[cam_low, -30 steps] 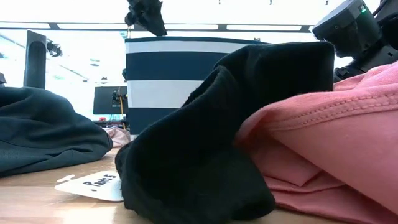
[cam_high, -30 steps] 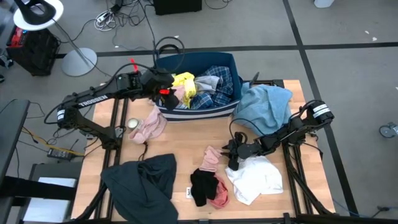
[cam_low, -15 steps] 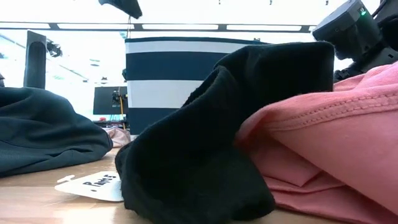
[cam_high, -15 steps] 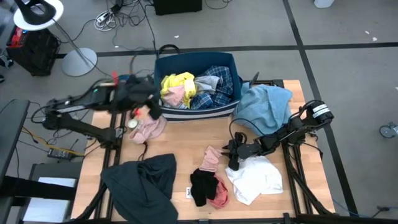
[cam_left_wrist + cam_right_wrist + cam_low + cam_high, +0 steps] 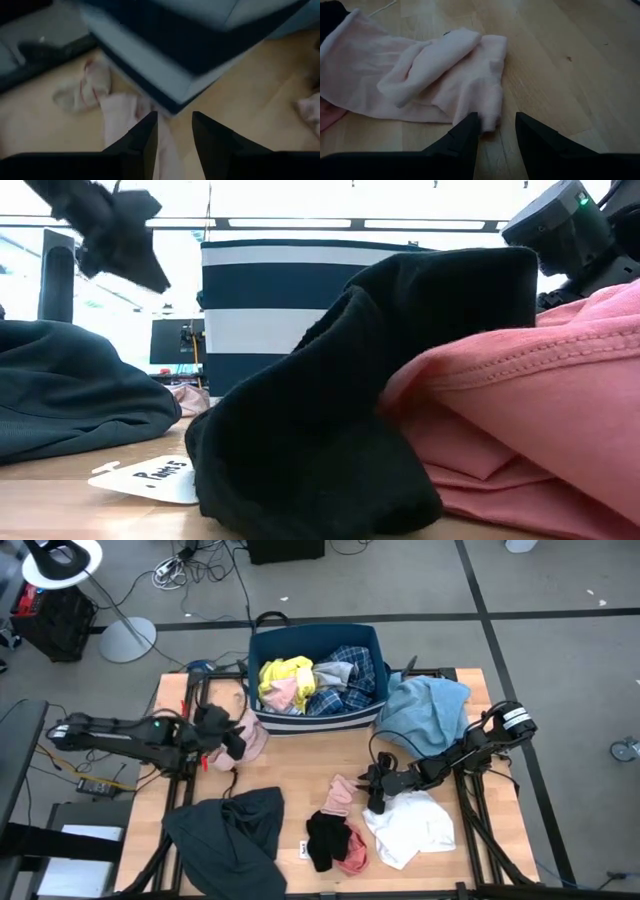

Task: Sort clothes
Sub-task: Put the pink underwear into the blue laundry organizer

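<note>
The navy striped bin [image 5: 268, 712] holds yellow [image 5: 280, 675], pink and blue plaid [image 5: 350, 675] clothes. My left gripper [image 5: 236, 737] is open and empty, a little above a pink garment [image 5: 254, 743] that lies on the table by the bin's near left corner [image 5: 172, 102]. My right gripper [image 5: 372, 787] is open, low over the table. A corner of a pale pink garment [image 5: 435, 75] lies between its fingertips. White [image 5: 412, 825], black [image 5: 325, 838], coral [image 5: 353, 858], dark green [image 5: 225, 835] and light blue [image 5: 425, 705] garments lie spread on the table.
A white paper tag [image 5: 150, 475] lies near the table's near edge, beside the black garment [image 5: 330, 430]. Bare wood [image 5: 310, 760] shows between the bin and the near garments. Cables, a lamp stand and floor surround the table.
My left gripper has swung from the bin's left rim toward the table's left and near edges and come down. It now hangs over the pink garment beside the bin. My right arm has kept still.
</note>
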Motion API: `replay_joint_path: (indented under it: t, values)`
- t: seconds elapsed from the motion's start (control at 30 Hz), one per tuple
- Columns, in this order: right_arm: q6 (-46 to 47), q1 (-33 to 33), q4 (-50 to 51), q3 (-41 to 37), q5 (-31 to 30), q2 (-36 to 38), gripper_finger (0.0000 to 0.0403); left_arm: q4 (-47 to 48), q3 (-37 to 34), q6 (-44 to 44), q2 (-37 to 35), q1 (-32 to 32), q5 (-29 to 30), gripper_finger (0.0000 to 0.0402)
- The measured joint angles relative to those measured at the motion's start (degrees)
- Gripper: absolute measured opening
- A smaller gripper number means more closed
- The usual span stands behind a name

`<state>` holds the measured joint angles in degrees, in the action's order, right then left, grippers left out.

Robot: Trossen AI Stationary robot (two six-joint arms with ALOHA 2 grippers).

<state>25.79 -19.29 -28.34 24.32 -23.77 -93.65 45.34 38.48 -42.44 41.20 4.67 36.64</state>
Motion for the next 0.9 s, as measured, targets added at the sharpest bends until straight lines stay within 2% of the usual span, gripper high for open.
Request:
replay_joint_path:
  t: [0.13,0.33,0.6,0.9]
  values:
    - [0.0,0.0,0.0,0.0,0.0,0.0,0.0132,-3.0,-7.9,-5.0,0.0,0.0,-0.7,0.0127]
    - [0.0,0.0,-0.1,0.0,0.0,0.0,0.0132,-6.7,-15.6,-13.0,0.1,0.0,-1.4,0.0127]
    - [0.0,0.0,-0.3,0.0,-0.1,0.0,0.0132,-7.4,-20.2,-17.8,2.7,-0.2,-5.9,0.0127]
    - [0.0,0.0,-0.5,0.0,-0.2,0.0,0.0132,-10.0,-21.6,-18.2,9.1,-0.2,-11.6,0.0126]
